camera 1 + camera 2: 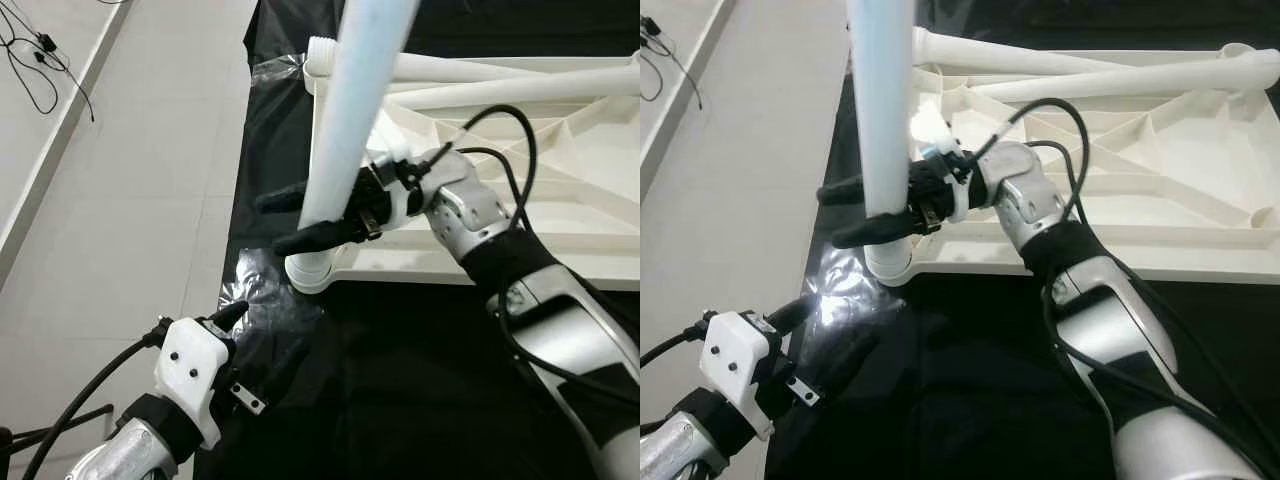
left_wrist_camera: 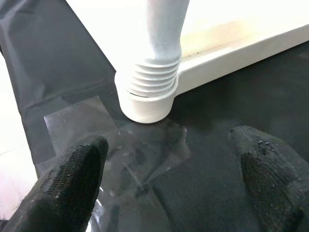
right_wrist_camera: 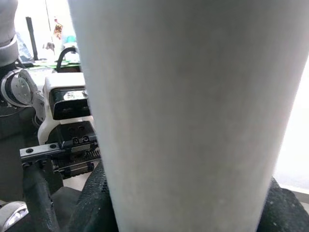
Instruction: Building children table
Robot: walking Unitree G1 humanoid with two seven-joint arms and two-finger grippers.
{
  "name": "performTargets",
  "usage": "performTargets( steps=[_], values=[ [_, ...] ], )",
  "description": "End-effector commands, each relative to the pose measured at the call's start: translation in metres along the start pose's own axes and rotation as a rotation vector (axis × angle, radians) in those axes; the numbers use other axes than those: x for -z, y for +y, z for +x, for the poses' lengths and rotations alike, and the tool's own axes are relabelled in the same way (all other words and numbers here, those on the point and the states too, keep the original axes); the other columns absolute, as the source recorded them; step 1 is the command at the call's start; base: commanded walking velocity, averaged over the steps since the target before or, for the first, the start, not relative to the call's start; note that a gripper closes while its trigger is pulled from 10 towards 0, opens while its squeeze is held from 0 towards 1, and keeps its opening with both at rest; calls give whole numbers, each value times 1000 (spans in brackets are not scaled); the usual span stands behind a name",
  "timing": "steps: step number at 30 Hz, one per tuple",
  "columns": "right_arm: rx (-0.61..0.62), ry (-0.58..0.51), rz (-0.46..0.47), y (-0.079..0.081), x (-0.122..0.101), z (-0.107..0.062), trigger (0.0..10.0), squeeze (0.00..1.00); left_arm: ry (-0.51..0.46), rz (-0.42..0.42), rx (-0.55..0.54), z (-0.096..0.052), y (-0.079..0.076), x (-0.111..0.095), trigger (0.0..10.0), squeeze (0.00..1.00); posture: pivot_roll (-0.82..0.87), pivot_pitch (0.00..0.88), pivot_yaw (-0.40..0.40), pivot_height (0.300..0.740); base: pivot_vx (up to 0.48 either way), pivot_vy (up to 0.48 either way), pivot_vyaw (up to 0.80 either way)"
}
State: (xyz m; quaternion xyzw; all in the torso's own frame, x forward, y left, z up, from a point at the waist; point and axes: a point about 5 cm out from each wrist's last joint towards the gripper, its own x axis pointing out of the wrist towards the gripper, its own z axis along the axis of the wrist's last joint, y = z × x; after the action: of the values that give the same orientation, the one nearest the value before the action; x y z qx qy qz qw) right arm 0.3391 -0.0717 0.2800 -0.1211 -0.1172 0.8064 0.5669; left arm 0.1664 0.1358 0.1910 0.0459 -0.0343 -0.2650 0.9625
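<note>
The white table top (image 1: 1160, 190) lies upside down on a black sheet (image 1: 970, 400) spread over the floor, its ribbed underside facing up; two loose white legs (image 1: 1110, 75) lie across its far side, one resting over the other; at the near left corner a white corner socket (image 1: 887, 265) sits at the edge of the top, and an upright white leg (image 1: 883, 110) stands in it, its threaded end (image 2: 150, 79) partly sunk into the socket with several ridges of thread still showing above the rim; the right gripper (image 1: 852, 212) reaches in from the right near the foot of this leg, its two black fingers (image 1: 865, 233) pinching the leg between them, one finger passing in front of it and the other behind; in the right wrist view the leg stands close against the camera between the dark pads; the left gripper (image 2: 169, 174) hovers low over the sheet just in front of the socket, touching nothing, its fingers (image 2: 72, 174) spread wide apart and empty; a patch of clear shiny plastic film (image 2: 120, 145) lies on the sheet beneath it, next to the socket; pale floor tiles (image 1: 130, 230) run along the left of the sheet, with black cables (image 1: 40, 60) lying at the far left.
</note>
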Motion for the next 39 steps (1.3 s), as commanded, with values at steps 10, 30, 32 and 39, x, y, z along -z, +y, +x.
performTargets(
  steps=[10, 30, 32, 39],
  values=[
    [-176, 374, 131, 34, 60, 0, 10000, 0, 26, -11, 7, 0, 1, 5, 10000, 0, 62, 374, 47, 740, 0, 0, 0],
    [-12, 437, 224, 13, 63, 10, 10000, 0, 20, -6, 2, 1, 2, 5, 10000, 0, 55, 371, 36, 740, 0, 0, 0],
    [42, 422, 260, 11, 67, 10, 10000, 0, 20, -6, 2, 1, 2, 5, 10000, 0, 55, 372, 36, 740, 0, 0, 0],
    [173, 357, 352, 15, 85, 13, 10000, 0, 20, -7, 3, 0, 2, 4, 10000, 0, 58, 377, 43, 740, 0, 0, 0]
  ],
)
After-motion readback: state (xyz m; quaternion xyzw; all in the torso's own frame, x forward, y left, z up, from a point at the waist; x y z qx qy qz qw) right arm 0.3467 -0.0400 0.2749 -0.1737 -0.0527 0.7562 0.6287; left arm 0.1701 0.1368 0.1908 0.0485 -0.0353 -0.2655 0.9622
